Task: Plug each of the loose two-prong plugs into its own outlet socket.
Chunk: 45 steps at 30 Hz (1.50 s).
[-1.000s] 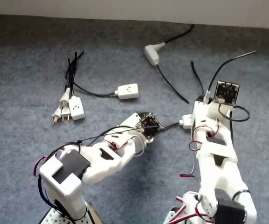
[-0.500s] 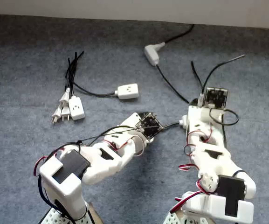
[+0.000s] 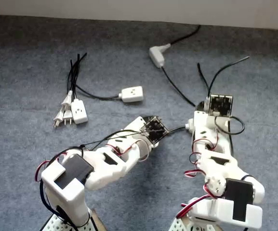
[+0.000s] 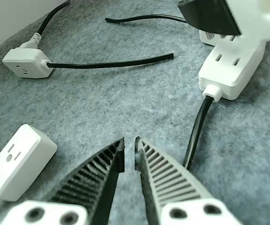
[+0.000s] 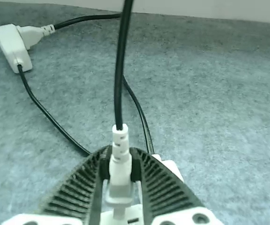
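Note:
My right gripper [image 5: 118,161] is shut on a white two-prong plug [image 5: 118,176], whose black cord [image 5: 120,70] runs straight away from it. Just below the plug lies a white outlet socket [image 5: 166,167], the same one as [image 3: 191,124] by the right arm's wrist. My left gripper [image 4: 129,140] hovers low over the carpet beside that socket [image 4: 233,65], fingers together and holding nothing. Several loose white plugs [image 3: 66,111] lie bundled at the left with another socket [image 3: 79,111]. Two more sockets rest farther off: one mid-table [image 3: 132,94], one at the back [image 3: 157,55].
Grey carpet covers the whole work surface. Black cords [image 3: 177,89] trail from the back socket toward the right arm, and a cord [image 3: 175,129] links the near socket toward the left gripper. A pale wall edge [image 3: 139,9] bounds the far side.
The right arm has drawn back and lowered, bringing the held plug closer to the socket under it; its cord's free end swung left. The left arm has kept still.

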### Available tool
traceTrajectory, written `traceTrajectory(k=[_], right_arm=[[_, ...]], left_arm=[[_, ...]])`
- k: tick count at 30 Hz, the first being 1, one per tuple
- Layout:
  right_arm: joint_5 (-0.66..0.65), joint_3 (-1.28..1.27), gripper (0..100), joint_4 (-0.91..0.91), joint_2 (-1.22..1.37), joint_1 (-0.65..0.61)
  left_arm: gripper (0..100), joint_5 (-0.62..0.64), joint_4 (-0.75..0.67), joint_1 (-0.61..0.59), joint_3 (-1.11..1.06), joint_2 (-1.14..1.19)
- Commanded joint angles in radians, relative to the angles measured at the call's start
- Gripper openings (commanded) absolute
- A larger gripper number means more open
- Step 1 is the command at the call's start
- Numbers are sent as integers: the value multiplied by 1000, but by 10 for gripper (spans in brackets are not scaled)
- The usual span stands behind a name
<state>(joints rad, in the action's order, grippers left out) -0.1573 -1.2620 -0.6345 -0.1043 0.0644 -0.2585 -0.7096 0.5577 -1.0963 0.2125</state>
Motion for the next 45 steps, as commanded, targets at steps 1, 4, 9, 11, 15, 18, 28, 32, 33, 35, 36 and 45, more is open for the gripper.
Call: traceTrajectory(k=[1, 4, 9, 11, 15, 18, 28, 32, 33, 35, 36, 45], right_arm=[[-12, 2, 5, 5, -7, 33], [-8, 2, 5, 5, -5, 36], [-5, -1, 5, 1, -4, 35], [-5, -1, 5, 1, -4, 36], [-11, 1, 5, 1, 38, 36], [-12, 36, 5, -48, 111, 36], [-63, -36, 5, -239, 119, 38], [-43, -119, 5, -315, 65, 38], [-46, -130, 5, -315, 58, 38], [-48, -137, 5, -314, 54, 39], [-48, -139, 5, -314, 59, 41], [-37, -113, 5, -314, 67, 36]], left_arm=[[66, -9, -23, -4, 36, -4], [66, -9, -23, -2, 36, -4], [66, -9, -23, -2, 36, -2], [66, -9, -23, -2, 36, -2], [66, -9, -23, -2, 36, -2], [66, -9, -23, -2, 38, -2], [65, -9, -25, -2, 38, -1], [65, -9, -25, -2, 44, -1], [65, -8, -23, -2, 44, -1], [65, -8, -23, -2, 44, -1], [65, -8, -23, -2, 44, -1], [66, -8, -23, -2, 44, 1]])
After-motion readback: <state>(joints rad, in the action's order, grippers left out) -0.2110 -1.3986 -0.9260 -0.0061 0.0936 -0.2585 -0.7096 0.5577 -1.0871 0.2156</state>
